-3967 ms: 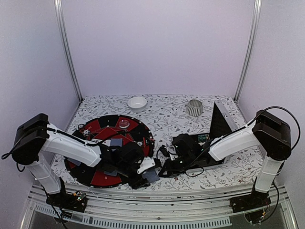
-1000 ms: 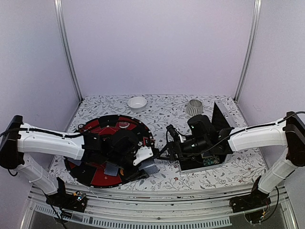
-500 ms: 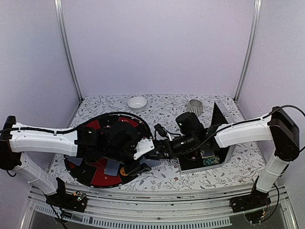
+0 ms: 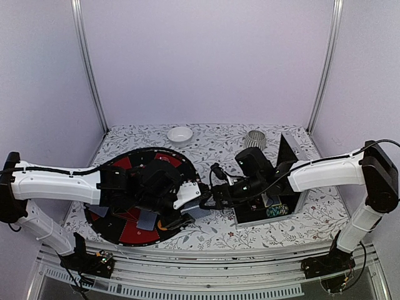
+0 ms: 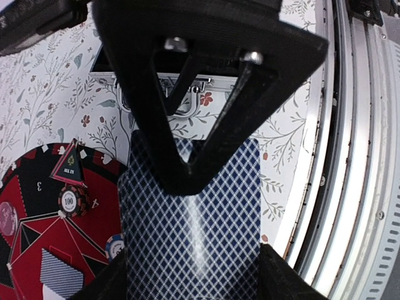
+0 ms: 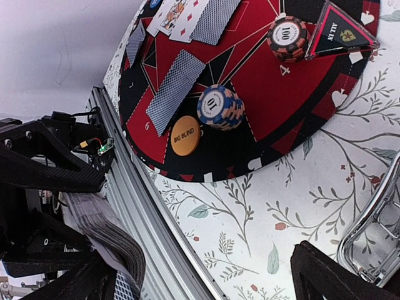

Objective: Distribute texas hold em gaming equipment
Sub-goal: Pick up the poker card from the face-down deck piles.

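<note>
In the left wrist view, a deck of blue diamond-backed playing cards (image 5: 190, 231) fills the space between my left gripper's fingers, and my left gripper (image 5: 190, 278) is shut on it. A black finger of the right gripper reaches over the deck's far end. My right gripper (image 6: 212, 281) stands wide open just right of the left one (image 4: 187, 203), beside the mat's near right rim. The deck's stacked edges (image 6: 106, 240) show by its left finger. On the round red-and-black mat (image 4: 134, 234) lie a blue chip stack (image 6: 219, 106), an orange BIG BLIND button (image 6: 185, 135), a 100 chip (image 6: 287, 36), the ALL IN triangle (image 6: 344, 31) and face-down cards (image 6: 175, 90).
An open black case (image 4: 275, 211) with its lid up (image 4: 289, 156) sits right of the mat, under the right arm. A white bowl (image 4: 180, 134) and a ribbed grey cup (image 4: 254, 140) stand at the back. The table's metal rail (image 6: 144, 206) runs close below both grippers.
Over the last second the right arm shifted a little beside the deck in the left gripper, and its jaws widened. The left gripper kept its hold with little movement.
</note>
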### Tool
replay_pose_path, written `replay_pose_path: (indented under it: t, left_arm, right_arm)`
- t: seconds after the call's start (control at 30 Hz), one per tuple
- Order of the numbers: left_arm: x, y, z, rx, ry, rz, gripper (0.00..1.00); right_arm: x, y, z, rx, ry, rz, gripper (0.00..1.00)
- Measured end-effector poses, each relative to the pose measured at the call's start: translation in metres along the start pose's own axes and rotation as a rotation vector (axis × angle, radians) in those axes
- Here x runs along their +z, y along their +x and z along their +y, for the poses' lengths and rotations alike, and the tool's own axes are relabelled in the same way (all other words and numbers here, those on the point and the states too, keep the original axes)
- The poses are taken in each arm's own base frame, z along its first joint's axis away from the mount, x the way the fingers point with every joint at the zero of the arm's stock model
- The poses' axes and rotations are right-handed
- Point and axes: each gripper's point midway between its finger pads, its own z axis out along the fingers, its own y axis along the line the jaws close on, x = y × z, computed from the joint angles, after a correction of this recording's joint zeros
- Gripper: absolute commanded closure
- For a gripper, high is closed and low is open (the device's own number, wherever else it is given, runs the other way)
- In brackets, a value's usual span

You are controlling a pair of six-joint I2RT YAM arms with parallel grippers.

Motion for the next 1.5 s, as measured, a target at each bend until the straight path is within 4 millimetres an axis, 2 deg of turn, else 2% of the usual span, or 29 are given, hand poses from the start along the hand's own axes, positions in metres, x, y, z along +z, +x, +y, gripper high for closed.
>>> replay_pose_path:
  t: [0.13, 0.3, 0.5, 0.57, 0.73, 0.8, 1.0, 1.37, 1.5]
  left_arm:
    - [0.0, 0.0, 0.0, 0.0, -0.001, 0.0, 0.4]
    - [0.0, -0.001, 0.0, 0.0, 0.001, -0.002, 0.4]
    - [0.0, -0.001, 0.0, -0.001, 0.001, -0.007, 0.4]
    - [0.001, -0.001, 0.0, -0.001, 0.001, -0.006, 0.4]
    - [0.002, 0.001, -0.001, 0.0, 0.001, -0.005, 0.4]
    - [0.002, 0.001, -0.001, 0.0, 0.001, -0.004, 0.4]
    - [0.003, 0.003, -0.001, -0.001, 0.002, -0.002, 0.4]
    - [0.006, 0.008, -0.004, -0.001, 0.011, 0.001, 0.41]
    - [0.007, 0.011, -0.005, -0.001, 0.015, 0.005, 0.41]
  right_arm:
    - [-0.001, 0.003, 0.0, -0.011, -0.004, 0.015, 0.01]
    - [-0.003, 0.004, 0.023, -0.038, -0.129, 0.04, 0.17]
    - [-0.005, 0.003, 0.037, -0.055, -0.201, 0.046, 0.49]
    - [-0.005, 0.003, 0.038, -0.05, -0.207, 0.05, 0.55]
    - [-0.005, 0.004, 0.038, -0.047, -0.207, 0.053, 0.86]
    - [-0.005, 0.005, 0.037, -0.044, -0.203, 0.055, 0.93]
    - [-0.011, 0.005, 0.04, -0.048, -0.203, 0.051, 0.97]
    - [-0.019, 0.008, 0.037, -0.055, -0.163, 0.051, 0.94]
    - [-0.023, 0.006, 0.037, -0.063, -0.154, 0.042, 0.97]
